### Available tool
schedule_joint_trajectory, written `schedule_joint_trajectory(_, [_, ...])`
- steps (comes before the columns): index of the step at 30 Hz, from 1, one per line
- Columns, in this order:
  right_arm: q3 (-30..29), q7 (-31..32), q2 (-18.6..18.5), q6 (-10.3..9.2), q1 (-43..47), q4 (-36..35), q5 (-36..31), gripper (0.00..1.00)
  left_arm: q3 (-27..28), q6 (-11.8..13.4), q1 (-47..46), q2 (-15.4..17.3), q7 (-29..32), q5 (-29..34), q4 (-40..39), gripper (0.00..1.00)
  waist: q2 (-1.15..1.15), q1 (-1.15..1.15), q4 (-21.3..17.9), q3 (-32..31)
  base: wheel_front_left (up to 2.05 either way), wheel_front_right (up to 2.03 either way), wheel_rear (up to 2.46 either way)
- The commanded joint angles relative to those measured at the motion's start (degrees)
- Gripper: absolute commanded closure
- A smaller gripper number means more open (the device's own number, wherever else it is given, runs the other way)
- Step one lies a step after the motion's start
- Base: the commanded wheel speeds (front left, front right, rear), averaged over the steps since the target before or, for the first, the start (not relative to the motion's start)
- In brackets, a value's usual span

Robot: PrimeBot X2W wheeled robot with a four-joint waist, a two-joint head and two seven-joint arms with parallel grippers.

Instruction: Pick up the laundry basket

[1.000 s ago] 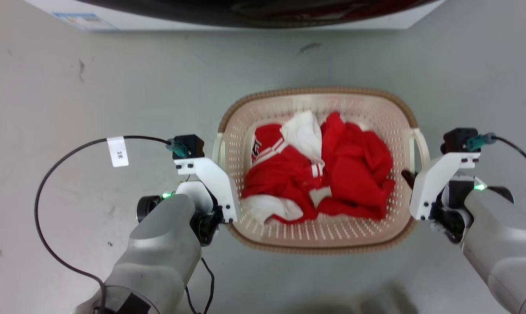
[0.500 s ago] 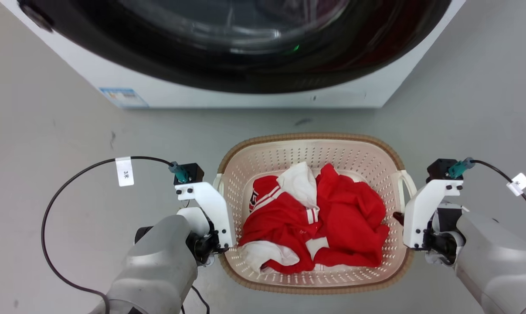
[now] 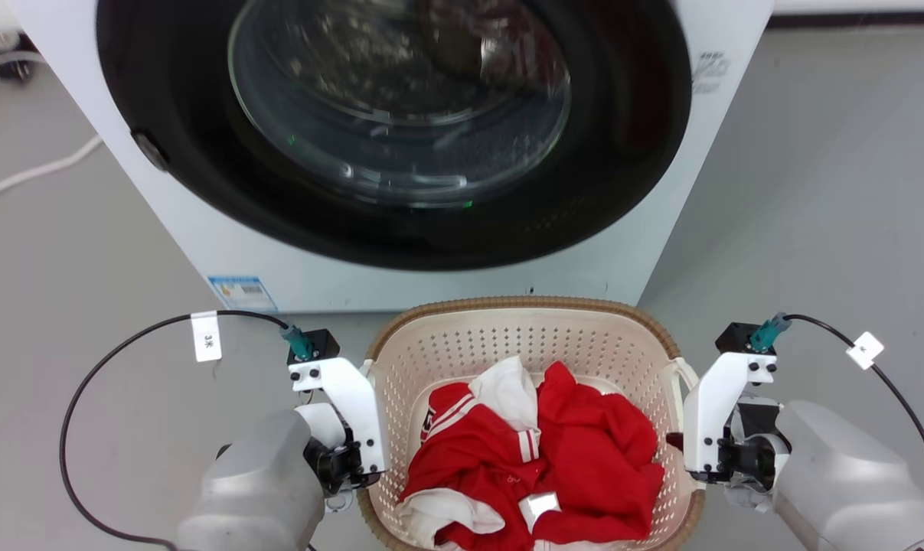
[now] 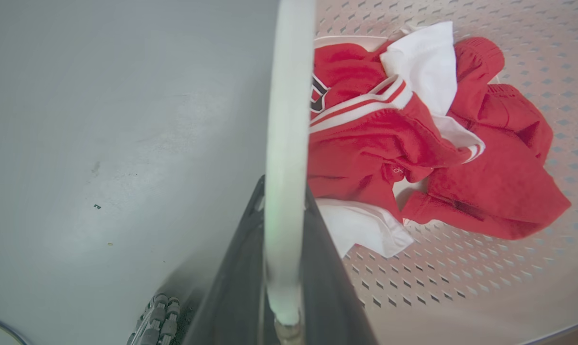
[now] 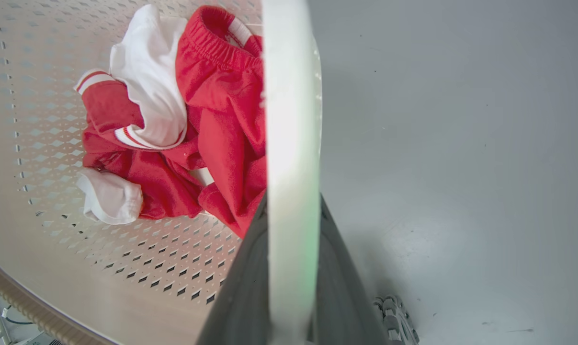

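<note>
The laundry basket (image 3: 524, 304), cream perforated plastic with a brown woven-look rim, sits between my two arms in front of the washing machine. Red and white clothes (image 3: 561, 459) lie crumpled inside it. My left gripper (image 3: 368, 463) is shut on the basket's left white handle (image 4: 287, 134); in the left wrist view the dark fingers (image 4: 241, 287) clamp that bar from both sides. On the other side, my right gripper (image 3: 680, 445) is shut on the right handle (image 5: 291, 120), its fingers (image 5: 346, 287) pressed on the bar.
A white front-loading washing machine (image 3: 201, 229) with a dark round glass door (image 3: 400, 115) stands just behind the basket. Grey floor (image 3: 829, 191) spreads to both sides. A white cable (image 3: 33, 172) lies on the floor at far left. Black wrist cables loop beside each arm.
The head camera has tilted up, bringing most of the washing machine's door into view. Both grippers stay shut on the handles, and the basket keeps its place between them.
</note>
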Motion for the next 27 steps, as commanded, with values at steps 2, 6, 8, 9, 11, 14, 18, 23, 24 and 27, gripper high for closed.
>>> schedule_joint_trajectory(2, [-0.03, 0.68, 1.17, 0.3, 0.36, -0.11, 0.59, 1.0, 0.05, -0.15, 0.59, 0.13, 0.08, -0.38, -0.12, 1.0, 0.0, 0.02, -0.35, -3.26, 0.0, 0.0, 0.0])
schedule_joint_trajectory(6, [-0.14, 2.02, 2.02, 0.3, 1.19, 0.55, 1.34, 1.0, 0.11, -0.34, 1.44, 0.85, 1.08, -0.64, 0.08, 1.0, 0.0, 0.02, -0.62, -5.7, 0.0, 0.0, 0.0])
schedule_joint_trajectory(8, [-0.14, 2.47, 2.24, 0.3, 1.31, 0.89, 1.49, 1.0, 0.04, -0.42, 1.84, 1.19, 1.21, -0.73, 0.15, 1.0, 0.0, 0.02, -0.73, -6.77, 0.0, 0.0, 0.0])
schedule_joint_trajectory(9, [-0.19, 2.74, 2.37, 0.31, 1.6, 1.09, 1.67, 1.0, 0.03, -0.42, 2.05, 1.29, 1.49, -0.83, 0.19, 1.0, 0.0, 0.02, -0.76, -7.21, 0.0, 0.0, 0.0])
schedule_joint_trajectory(11, [-0.21, 3.34, 2.47, 0.31, 2.14, 1.51, 1.88, 1.0, 0.01, -0.27, 2.39, 1.35, 1.7, -0.9, 0.2, 1.0, 0.0, 0.02, -0.74, -8.07, 0.0, 0.0, 0.0])
schedule_joint_trajectory(14, [-0.27, 3.82, 2.74, 0.31, 2.83, 1.93, 2.18, 1.0, -0.13, -0.25, 3.08, 1.47, 2.28, -0.92, 0.28, 1.0, 0.0, 0.02, -0.63, -9.13, 0.0, 0.0, 0.0])
schedule_joint_trajectory(18, [-0.12, 3.93, 3.14, 0.31, 4.01, 2.31, 2.34, 1.0, -0.27, -0.05, 4.38, 1.57, 3.76, -1.26, 0.34, 1.0, 0.0, 0.02, -0.55, -10.33, 0.0, 0.0, 0.0])
schedule_joint_trajectory(23, [0.04, 3.53, 3.92, 0.31, 5.35, 2.59, 2.52, 1.0, -0.22, 0.19, 5.59, 1.78, 4.54, -1.58, 0.33, 1.0, 0.0, 0.02, -0.5, -11.29, 0.0, 0.0, 0.0])
schedule_joint_trajectory(24, [0.07, 3.37, 4.02, 0.31, 5.61, 2.62, 2.56, 1.0, -0.23, 0.23, 5.75, 1.81, 4.59, -1.6, 0.34, 1.0, 0.0, 0.02, -0.5, -11.4, 0.0, 0.0, 0.0])
schedule_joint_trajectory(27, [0.16, 3.2, 4.24, 0.31, 6.09, 2.73, 2.6, 1.0, -0.28, 0.26, 6.1, 1.81, 4.28, -1.67, 0.35, 1.0, 0.0, 0.02, -0.47, -11.64, 0.0, 0.0, 0.0])
